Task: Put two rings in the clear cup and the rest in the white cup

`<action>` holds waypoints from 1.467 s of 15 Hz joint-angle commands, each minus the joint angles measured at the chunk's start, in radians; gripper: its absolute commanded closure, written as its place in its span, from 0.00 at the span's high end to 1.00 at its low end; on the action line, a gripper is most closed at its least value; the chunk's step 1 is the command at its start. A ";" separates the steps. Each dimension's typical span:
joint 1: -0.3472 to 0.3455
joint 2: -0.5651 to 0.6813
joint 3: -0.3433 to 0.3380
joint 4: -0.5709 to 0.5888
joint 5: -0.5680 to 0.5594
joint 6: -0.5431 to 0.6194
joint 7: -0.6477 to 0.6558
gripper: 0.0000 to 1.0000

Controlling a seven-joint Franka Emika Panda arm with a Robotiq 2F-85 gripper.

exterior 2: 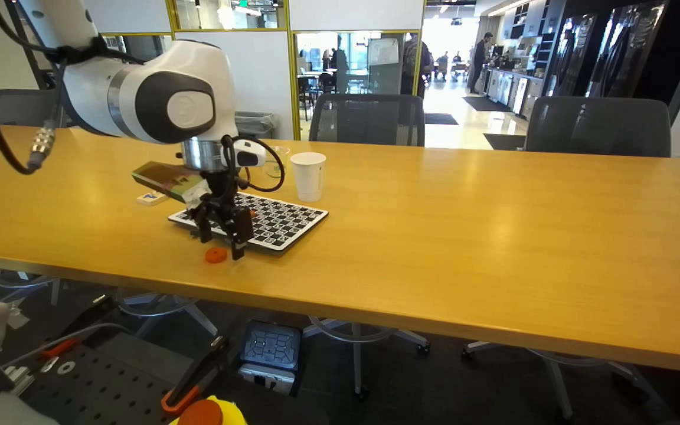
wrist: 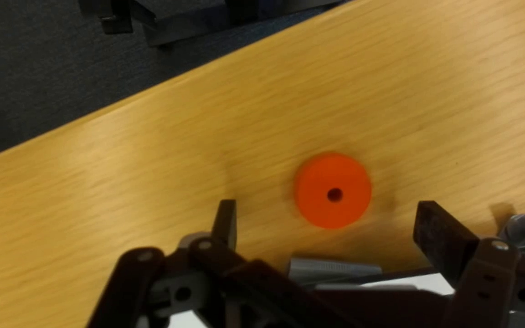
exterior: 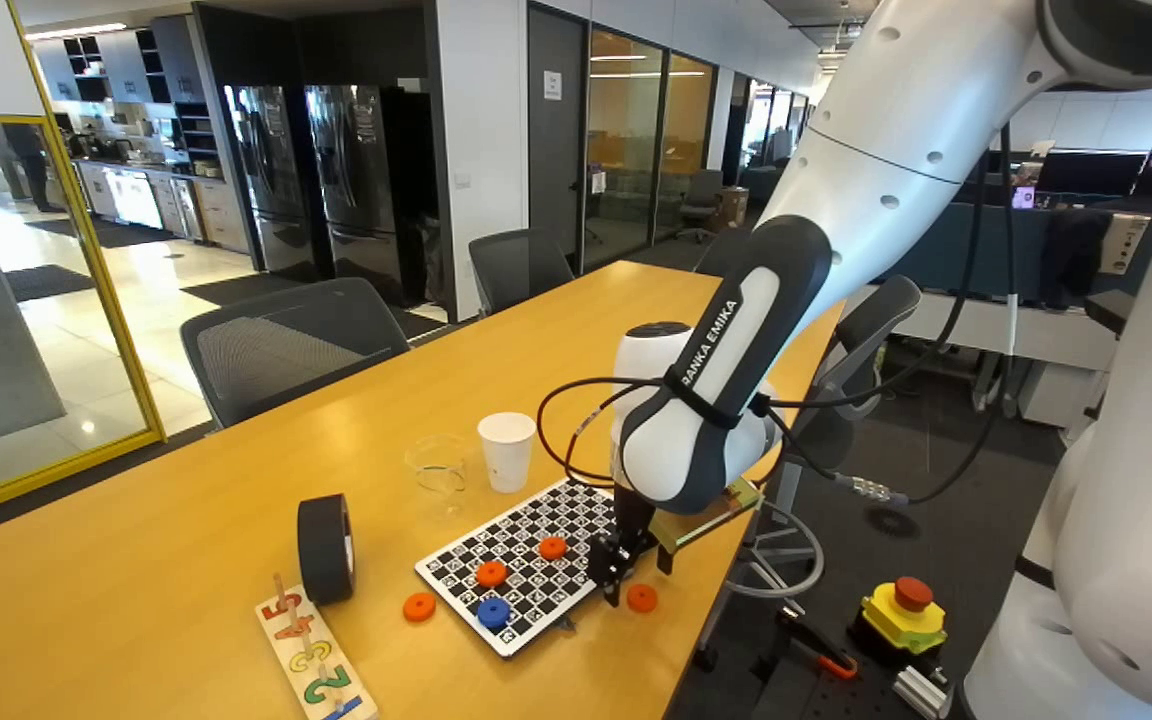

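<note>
Bearing "RANKA EMIKA": arm (exterior: 856,190); jaws spread near orange ring (wrist: 332,210).

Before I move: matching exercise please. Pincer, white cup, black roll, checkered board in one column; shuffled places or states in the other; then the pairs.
Column one
1. Pincer
2. White cup
3. Black roll
4. Checkered board

Column two
A. Upright beside the clear cup
B. Bearing orange rings
C. Open, gripping nothing
D. On edge by the numbered plank

Pairs: 1-C, 2-A, 3-D, 4-B
</note>
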 commanded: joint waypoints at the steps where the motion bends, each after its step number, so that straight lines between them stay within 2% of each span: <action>1: -0.001 0.004 -0.002 0.001 0.015 0.009 -0.026 0.74; 4: 0.000 0.006 -0.002 0.001 0.013 0.010 -0.026 0.49; 8: -0.001 0.004 -0.003 0.002 0.018 0.005 -0.029 0.21; 13: -0.004 -0.028 -0.003 0.003 0.029 -0.028 -0.040 0.21; 15: -0.003 -0.063 -0.016 0.005 -0.019 -0.060 -0.006 0.21; 17: -0.010 -0.114 -0.023 0.010 -0.032 -0.090 -0.014 0.21; 20: -0.019 -0.202 -0.033 0.021 0.010 -0.141 -0.071 0.21; 22: -0.023 -0.286 -0.044 -0.016 0.023 -0.136 -0.085 0.21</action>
